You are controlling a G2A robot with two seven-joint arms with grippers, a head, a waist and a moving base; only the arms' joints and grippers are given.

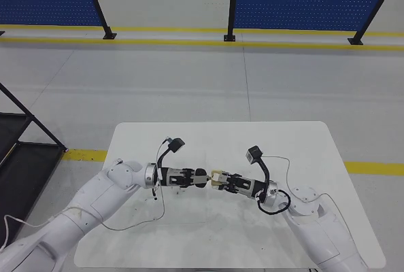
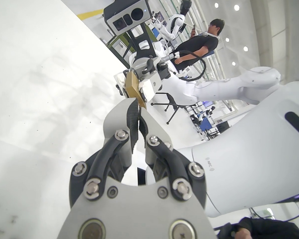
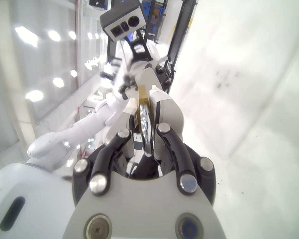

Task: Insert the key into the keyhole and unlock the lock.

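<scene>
At the centre of the top view, above the white table, two arms meet tip to tip. The left gripper has its fingers pinched together on the thin key (only a sliver shows), which touches the brass lock. The right gripper has its fingers clamped on that lock's sides.

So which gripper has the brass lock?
The right gripper, shut around the lock by its brass body; the left gripper pinches only the key.
</scene>
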